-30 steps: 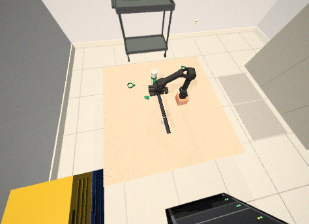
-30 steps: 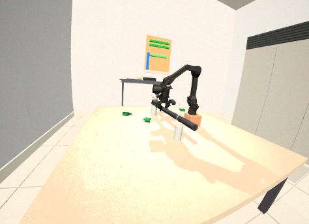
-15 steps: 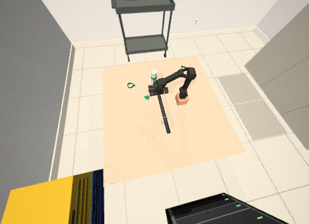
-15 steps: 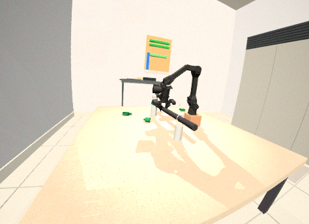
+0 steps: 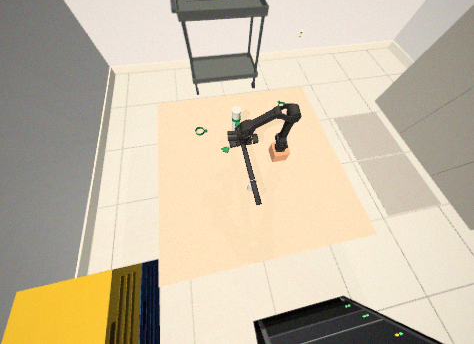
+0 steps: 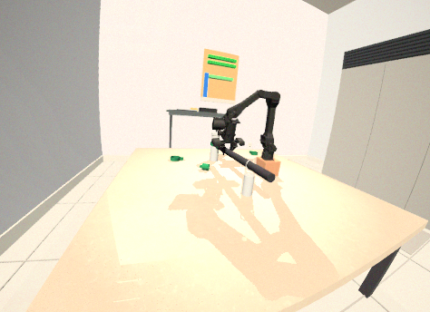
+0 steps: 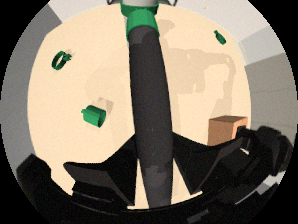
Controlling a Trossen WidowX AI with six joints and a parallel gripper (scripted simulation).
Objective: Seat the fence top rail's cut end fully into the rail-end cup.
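Note:
The dark rail [image 5: 250,165] [image 6: 259,168] [image 7: 150,90] runs through the pale loop cap on the short post [image 6: 248,186]. My gripper [image 5: 243,140] [image 7: 152,135] is shut on the rail, one finger on each side, near its big-post end. In the wrist view the rail's far end meets the mouth of the green rail-end cup [image 7: 142,20], in line with it; how deep it sits inside is hidden. The cup hangs on the green brace band [image 7: 131,9] of the white big post [image 5: 236,111] [image 6: 214,153]. The band is up near the post's top.
A loose green ring clamp [image 5: 205,131] [image 6: 175,159] [image 7: 59,60] and a loose green cup [image 5: 225,149] [image 6: 205,167] [image 7: 92,116] lie left of the rail. Another small green part [image 5: 281,103] [image 6: 253,152] [image 7: 220,37] lies right of the post. The arm's orange base block [image 5: 279,154] [image 7: 224,131] stands right of the rail.

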